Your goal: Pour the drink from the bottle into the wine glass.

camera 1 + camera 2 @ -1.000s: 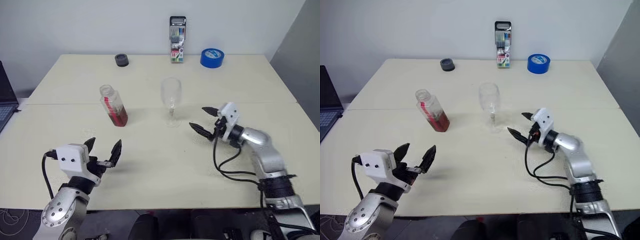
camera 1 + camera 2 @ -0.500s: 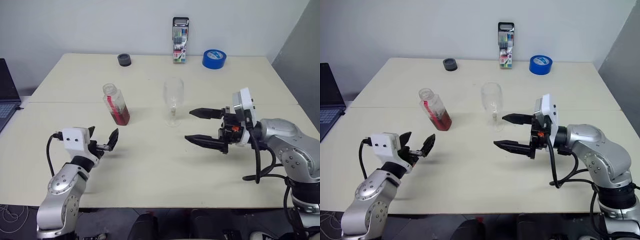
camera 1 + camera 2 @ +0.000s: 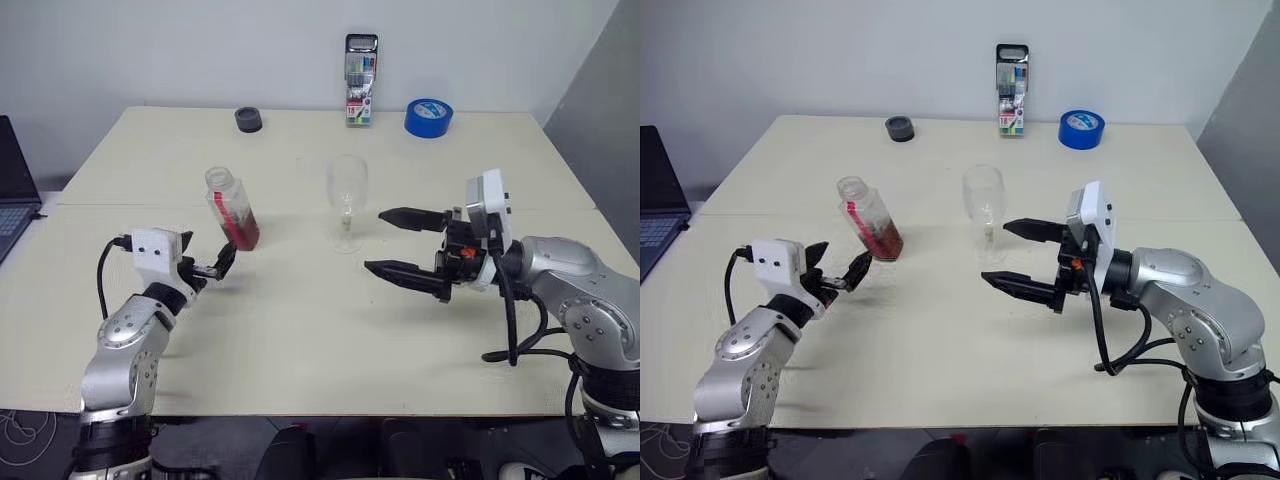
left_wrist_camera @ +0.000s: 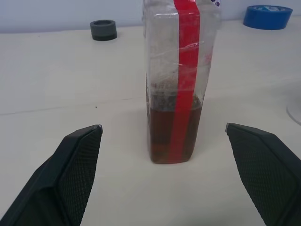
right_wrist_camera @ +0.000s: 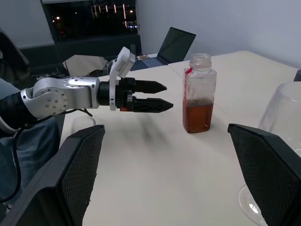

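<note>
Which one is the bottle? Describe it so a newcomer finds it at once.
On the cream table, look left of the wine glass, near the middle. The bottle is small, clear and uncapped, with a red label strip and reddish-brown drink at its bottom, unlike the empty stemmed glass.

Clear bottle (image 4: 181, 80), red label strip, reddish-brown drink (image 4: 162, 136)

- Top of bottle (image 4: 181, 80) cut off at left wrist view's edge.
- Wine glass (image 5: 281, 141) cropped at right wrist view's edge, stem unseen there.
- Laptop (image 3: 12, 190) partly outside frame.
- Marker pack (image 3: 359, 80) print too small to read.
</note>
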### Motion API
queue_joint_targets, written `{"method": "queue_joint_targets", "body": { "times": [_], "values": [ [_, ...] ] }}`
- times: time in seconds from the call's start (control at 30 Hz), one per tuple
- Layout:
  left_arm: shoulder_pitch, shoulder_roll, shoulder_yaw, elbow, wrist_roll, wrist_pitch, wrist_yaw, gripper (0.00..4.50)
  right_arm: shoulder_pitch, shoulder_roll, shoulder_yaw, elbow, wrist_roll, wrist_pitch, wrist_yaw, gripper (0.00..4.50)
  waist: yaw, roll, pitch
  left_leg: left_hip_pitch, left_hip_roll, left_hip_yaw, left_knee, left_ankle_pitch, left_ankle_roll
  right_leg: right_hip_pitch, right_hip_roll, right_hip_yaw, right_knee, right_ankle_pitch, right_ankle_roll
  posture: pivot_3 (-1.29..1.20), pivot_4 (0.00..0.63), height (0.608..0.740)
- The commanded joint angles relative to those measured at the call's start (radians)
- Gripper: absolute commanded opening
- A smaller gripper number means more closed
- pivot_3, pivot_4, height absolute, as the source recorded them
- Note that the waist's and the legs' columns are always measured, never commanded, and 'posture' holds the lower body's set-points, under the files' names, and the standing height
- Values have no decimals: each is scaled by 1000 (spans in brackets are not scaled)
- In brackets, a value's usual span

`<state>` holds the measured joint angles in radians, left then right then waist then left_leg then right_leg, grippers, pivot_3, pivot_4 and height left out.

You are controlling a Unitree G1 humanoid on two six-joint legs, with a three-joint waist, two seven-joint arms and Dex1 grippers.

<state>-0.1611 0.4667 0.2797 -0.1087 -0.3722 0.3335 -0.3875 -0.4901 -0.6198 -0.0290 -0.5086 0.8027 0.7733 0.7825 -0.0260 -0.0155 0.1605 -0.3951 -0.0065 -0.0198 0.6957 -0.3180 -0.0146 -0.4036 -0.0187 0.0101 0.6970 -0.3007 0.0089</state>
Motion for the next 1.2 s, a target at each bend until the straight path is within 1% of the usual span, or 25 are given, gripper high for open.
{"method": "queue_joint_targets", "body": {
  "times": [0.03, 0.27, 0.73, 0.97, 1.1, 1.2],
  "values": [
    [-41, 18, -3, 33, 16, -43, -32, 4500, -4, -4, -34, -40, 23, -5, -19, 4473, 0, 0, 0, 0, 0, 0, 0, 0, 0, 0, 0, 0, 0, 0, 0, 0, 150, 740],
    [-129, 16, -40, 165, 64, -104, -72, 4500, -14, -10, -34, -45, 27, -2, -44, 4473, 0, 0, 0, -1, 0, 0, 0, 0, 0, 0, 0, 0, 0, 0, 0, 0, 150, 740],
    [-239, -7, -76, 355, 114, -214, -103, 4500, -21, -15, -33, -55, 35, 11, -80, 4473, 0, 0, 0, -1, 0, -1, 1, 0, 0, -1, 0, -1, 0, 0, 0, 0, 150, 740],
    [-352, -32, -87, 553, 168, -339, -79, 4500, -86, -4, -34, -78, 75, 73, -152, 4473, 0, -1, 0, -1, 0, -1, 1, 0, -1, -1, 0, -1, 0, 0, 0, 0, 150, 740],
    [-389, -32, -87, 638, 174, -387, -87, 4500, -118, 3, -39, -99, 111, 111, -200, 4473, 0, -1, 0, -2, 0, -1, 1, 1, -1, -1, 0, -2, 0, 0, 0, 0, 150, 740],
    [-404, -31, -87, 674, 175, -411, -95, 3927, -148, 3, -47, -109, 143, 142, -238, 4500, -1, -1, 0, -2, 0, -1, 1, 1, -2, -2, 0, -1, 0, 0, 0, 0, 150, 740]
  ]
}}
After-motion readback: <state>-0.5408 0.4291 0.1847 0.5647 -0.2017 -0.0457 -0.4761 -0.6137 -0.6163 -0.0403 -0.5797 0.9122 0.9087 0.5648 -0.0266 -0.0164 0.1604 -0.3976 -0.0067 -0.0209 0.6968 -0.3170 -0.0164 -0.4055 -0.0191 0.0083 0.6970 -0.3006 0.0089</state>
